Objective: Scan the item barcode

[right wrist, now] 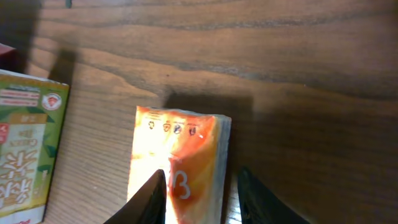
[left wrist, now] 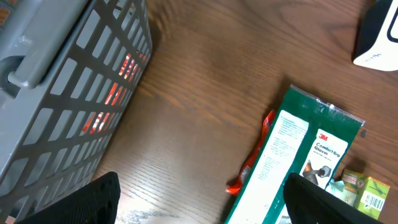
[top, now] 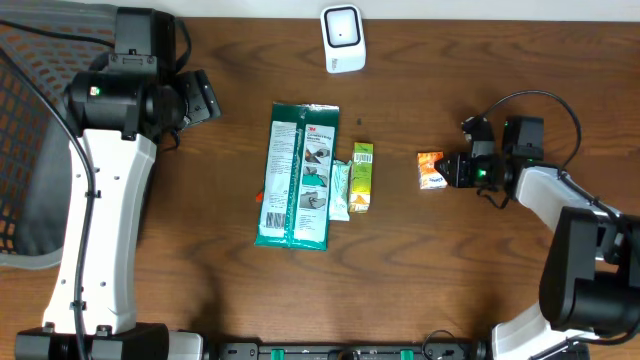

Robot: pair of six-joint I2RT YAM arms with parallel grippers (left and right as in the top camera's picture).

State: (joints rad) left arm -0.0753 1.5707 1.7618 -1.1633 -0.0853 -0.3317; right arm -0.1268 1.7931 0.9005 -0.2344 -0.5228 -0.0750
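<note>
Nothing scanned yet, I judge. The orange sachet lies on the tabletop at 3 o'clock. The right hand is narrow around it, grip uncertain. The scanner stands at 12 o'clock. The left hand is wide and empty.

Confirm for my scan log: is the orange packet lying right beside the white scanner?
No, the orange packet lies at the right of the table, well apart from the white scanner at the far edge.

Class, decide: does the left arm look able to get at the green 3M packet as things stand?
Probably yes: the left gripper is open, and only bare table lies between it and the green 3M packet.
</note>
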